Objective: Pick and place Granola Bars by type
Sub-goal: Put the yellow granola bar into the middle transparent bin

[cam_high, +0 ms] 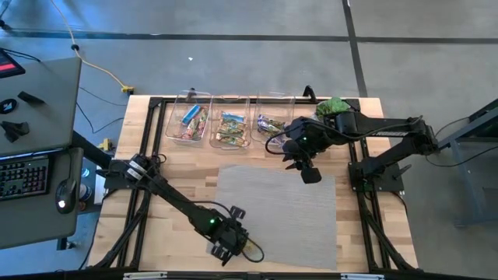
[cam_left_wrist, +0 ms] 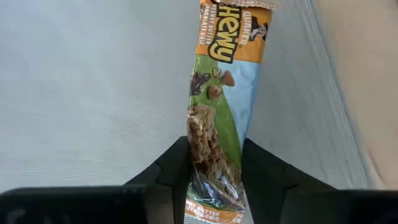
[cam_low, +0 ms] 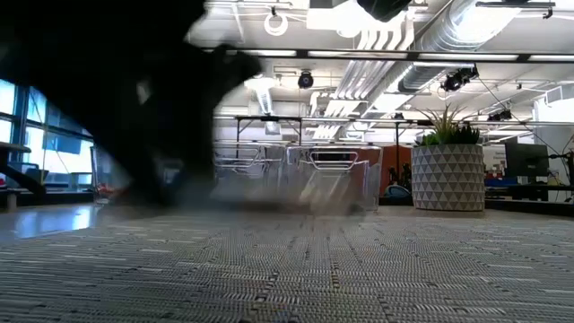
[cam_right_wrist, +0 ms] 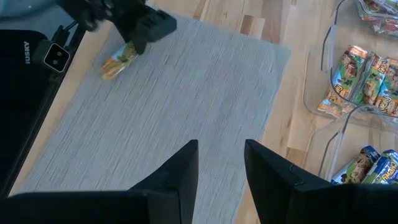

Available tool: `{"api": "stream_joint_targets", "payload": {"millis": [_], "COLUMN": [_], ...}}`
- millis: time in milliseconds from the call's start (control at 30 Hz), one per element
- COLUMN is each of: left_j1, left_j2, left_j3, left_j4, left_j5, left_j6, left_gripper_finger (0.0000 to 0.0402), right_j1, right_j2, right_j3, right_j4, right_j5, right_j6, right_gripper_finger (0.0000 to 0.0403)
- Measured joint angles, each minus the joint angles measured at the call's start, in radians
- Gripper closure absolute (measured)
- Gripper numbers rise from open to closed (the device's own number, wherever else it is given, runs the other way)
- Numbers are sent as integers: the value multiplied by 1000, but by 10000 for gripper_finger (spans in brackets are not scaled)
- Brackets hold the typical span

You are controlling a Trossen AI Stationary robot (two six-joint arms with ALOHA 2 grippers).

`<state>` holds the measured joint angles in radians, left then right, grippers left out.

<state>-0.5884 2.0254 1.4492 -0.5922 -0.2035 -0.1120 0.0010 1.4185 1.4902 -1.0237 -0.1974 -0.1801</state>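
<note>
One green-orange granola bar [cam_left_wrist: 217, 106] sits in my left gripper [cam_left_wrist: 214, 152], which is shut on it near the grey mat's near left corner [cam_high: 226, 243]. The right wrist view shows that same bar [cam_right_wrist: 119, 60] sticking out below the left gripper [cam_right_wrist: 142, 31]. My right gripper [cam_right_wrist: 221, 152] is open and touches nothing. It hovers over the mat's far edge [cam_high: 310, 173], just in front of the bins. Other bars lie in three clear bins: blue and red-pink [cam_high: 191, 122], green-orange [cam_high: 231, 128], purple and blue [cam_high: 270, 124]. My left gripper pinches the green-orange bar between its two fingers [cam_left_wrist: 174, 168] at one end of the wrapper [cam_left_wrist: 211, 186]. The bar lies along the fingers and points away from them over the mat. I cannot tell whether its free end [cam_left_wrist: 239, 25] touches the mat.
The grey mat [cam_high: 272, 218] covers the middle of the wooden table [cam_high: 179, 179]. The three clear bins stand in a row along the far edge [cam_right_wrist: 348, 74]. A green object [cam_high: 333, 105] lies at the far right corner. A desk with a keyboard [cam_high: 27, 175] stands left of the table.
</note>
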Motion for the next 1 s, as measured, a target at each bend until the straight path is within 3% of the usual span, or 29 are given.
{"api": "stream_joint_targets", "payload": {"millis": [233, 400, 567, 767, 1000], "left_j1": [25, 149, 365, 657, 950], "left_j2": [-59, -73, -92, -113, -103], "left_j3": [173, 297, 326, 305, 254], "left_j4": [-296, -600, -778, -705, -642], "left_j5": [-319, -485, -482, -411, -271], "left_j6": [4, -49, -134, -25, -77], "left_gripper_finger": [287, 286, 285, 285, 285], "right_j1": [0, 0, 0, 0, 0], "right_j2": [0, 0, 0, 0, 0], "right_j3": [0, 0, 0, -1, -1], "right_j4": [0, 0, 0, -2, -5], "right_j5": [0, 0, 0, 0, 0], "right_j6": [47, 22, 21, 3, -8], "right_gripper_finger": [289, 289, 289, 289, 289]}}
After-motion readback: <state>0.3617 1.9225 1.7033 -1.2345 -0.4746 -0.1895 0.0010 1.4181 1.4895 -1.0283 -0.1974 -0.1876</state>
